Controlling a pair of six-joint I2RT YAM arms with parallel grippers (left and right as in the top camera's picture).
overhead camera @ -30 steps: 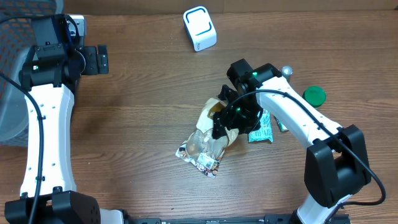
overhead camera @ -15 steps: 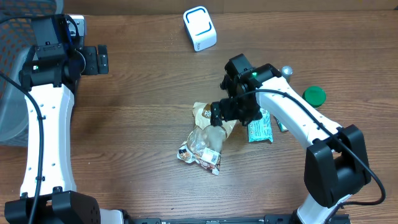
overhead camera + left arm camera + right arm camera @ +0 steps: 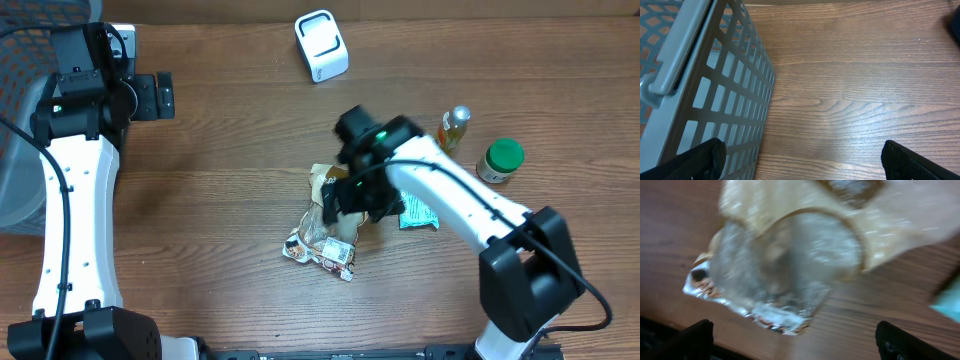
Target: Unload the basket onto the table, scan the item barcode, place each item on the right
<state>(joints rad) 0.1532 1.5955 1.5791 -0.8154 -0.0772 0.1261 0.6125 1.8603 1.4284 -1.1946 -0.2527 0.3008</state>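
- Bag (image 3: 325,238) lay crumpled near the middle of the table (image 3: 220,210), a touch toward the near edge, and neither arm held it.
- Right gripper (image 3: 348,203) hung directly over it, jaws spread wide with nothing between them. In the wrist view the bag filled the frame between the two fingers (image 3: 690,340).
- Left gripper (image 3: 165,96) sat at the far left corner beside the basket (image 3: 700,90), jaws wide as well, holding nothing.
- Scanner (image 3: 321,45), a white rounded block, waited at the far edge, well apart from the bag.
- It read as the pick-up step. My call was to come down on the clear belly, where the film bunched and gave the fingers something to bite, not on the tan folded top.
- The film looked thin, glossy and crinkly, clear in the middle and silvery at the seam. It would likely slip and fold, so a firm close and a slow lift seemed right.
- Pale label (image 3: 338,258) at the bag's near end might have carried the barcode, but it was too small to tell. That patch was best kept uncovered and flat for the scanner.
- Teal packet (image 3: 418,212) lay just beside the bag toward the right edge, close enough to snag, so it was worth avoiding.
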